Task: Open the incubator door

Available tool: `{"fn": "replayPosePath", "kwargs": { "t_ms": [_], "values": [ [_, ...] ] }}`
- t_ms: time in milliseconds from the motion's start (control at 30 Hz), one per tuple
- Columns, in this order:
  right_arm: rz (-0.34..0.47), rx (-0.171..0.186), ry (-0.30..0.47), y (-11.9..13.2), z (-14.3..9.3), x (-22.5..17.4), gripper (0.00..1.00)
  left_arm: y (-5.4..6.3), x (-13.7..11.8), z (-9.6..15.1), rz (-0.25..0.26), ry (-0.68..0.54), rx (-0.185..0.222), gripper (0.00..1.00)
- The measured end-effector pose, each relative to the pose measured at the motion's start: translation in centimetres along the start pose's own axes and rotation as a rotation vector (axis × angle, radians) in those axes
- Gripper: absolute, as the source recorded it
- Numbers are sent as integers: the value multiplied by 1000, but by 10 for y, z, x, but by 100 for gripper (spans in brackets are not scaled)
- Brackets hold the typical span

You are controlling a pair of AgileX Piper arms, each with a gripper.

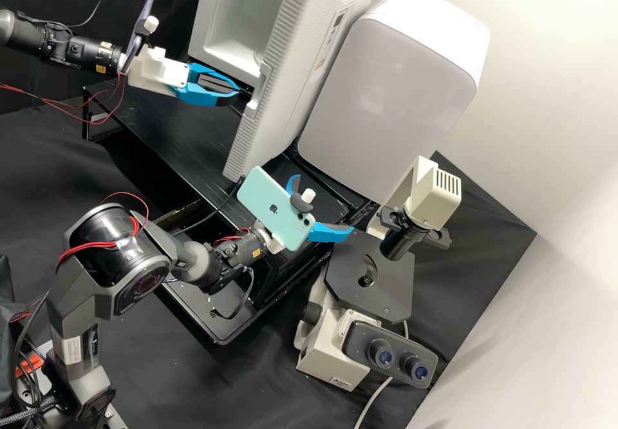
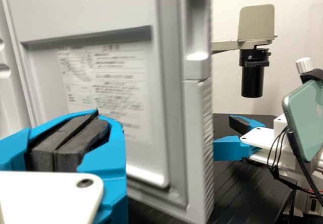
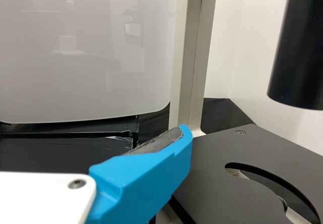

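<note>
White ribbed door (image 1: pixel 283 75) stands swung out from the incubator (image 1: pixel 248 13), pale interior exposed behind it in the high view; the left wrist view gives the door's inner face, with a printed sheet (image 2: pixel 108 82) on it. Door upright, above the black platform (image 1: pixel 174 120). Left gripper (image 1: pixel 240 89) on the inner side, near the free edge and its notch (image 2: pixel 197 65); dark pads (image 2: pixel 75 138) pressed together, no gap of note, nothing gripped. Whether the tips touch the door: cannot tell. Right gripper (image 1: pixel 322 203) spread wide and holding nothing, between the platform and the microscope (image 1: pixel 370 274), apart from the door; teal phone (image 1: pixel 273 207) mounted on its wrist. A second, grey-fronted appliance (image 1: pixel 393 94) stands beyond the door, its own front closed. Progress, as judged: main part done. Seal parted, opening broad enough to see well inside; task at or close to its end. Left over, at most: a little more outward push from the inner side with the closed fingers, then drawing the left arm clear. Caution: a push too far could run the door against the neighbouring appliance; backing out carelessly could snag the edge and drag it partly shut.
</note>
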Motion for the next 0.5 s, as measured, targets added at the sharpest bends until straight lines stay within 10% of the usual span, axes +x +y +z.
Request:
{"fn": "replayPosePath", "kwargs": {
  "t_ms": [167, 200, 500],
  "values": [
    [0, 0, 0, 0, 0, 0, 100, -1, 1, -2, -5, 13, 9, 0],
    [0, 0, 0, 0, 0, 0, 100, -1, 1, -2, -2, 17, 15, 100],
    [0, 0, 0, 0, 0, 0, 100, -1, -5, -13, 77, 215, 145, 100]
  ]
}}
